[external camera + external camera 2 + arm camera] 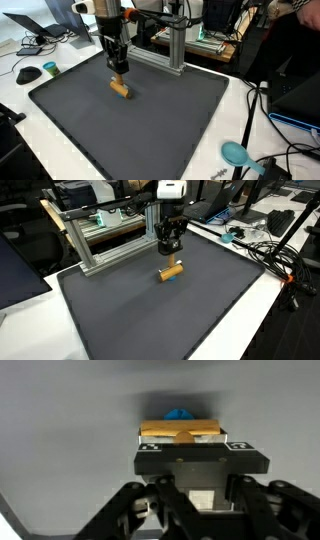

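My gripper (119, 70) holds a small wooden roller by its handle, with the cylinder at the handle's end, above the dark grey mat (150, 130). In both exterior views the cylinder (171, 273) hangs over the far part of the mat (180, 310), near the aluminium frame (110, 235). Both exterior views show a separate blue piece beneath the cylinder. My wrist view gives what neither of those does: straight down past my gripper (180, 440), the tan cylinder (180, 431) lies crosswise just beyond the fingertips, with a blue piece (179, 415) peeking out behind it. My jaws are about half open, stopped on the handle of the roller. A teal round object (236, 153) rests on the white table (260, 130), well apart from me.
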Action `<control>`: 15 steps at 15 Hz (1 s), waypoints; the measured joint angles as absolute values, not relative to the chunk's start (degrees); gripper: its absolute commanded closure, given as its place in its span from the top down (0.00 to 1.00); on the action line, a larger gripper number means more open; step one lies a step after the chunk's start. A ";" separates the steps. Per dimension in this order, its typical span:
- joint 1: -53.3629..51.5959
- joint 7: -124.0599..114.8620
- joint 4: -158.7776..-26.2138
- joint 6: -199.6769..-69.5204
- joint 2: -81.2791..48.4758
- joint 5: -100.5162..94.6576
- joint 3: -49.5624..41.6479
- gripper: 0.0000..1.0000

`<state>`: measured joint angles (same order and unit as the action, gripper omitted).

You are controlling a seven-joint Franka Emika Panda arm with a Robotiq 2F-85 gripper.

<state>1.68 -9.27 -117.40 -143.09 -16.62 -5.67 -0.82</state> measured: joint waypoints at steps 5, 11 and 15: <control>1.46 -9.31 -115.42 -139.34 -17.32 -5.67 -0.86 0.22; 1.15 -9.44 -112.92 -135.95 -18.55 -5.72 -0.99 0.22; 1.05 -9.44 -111.85 -134.68 -19.11 -5.73 -1.05 0.22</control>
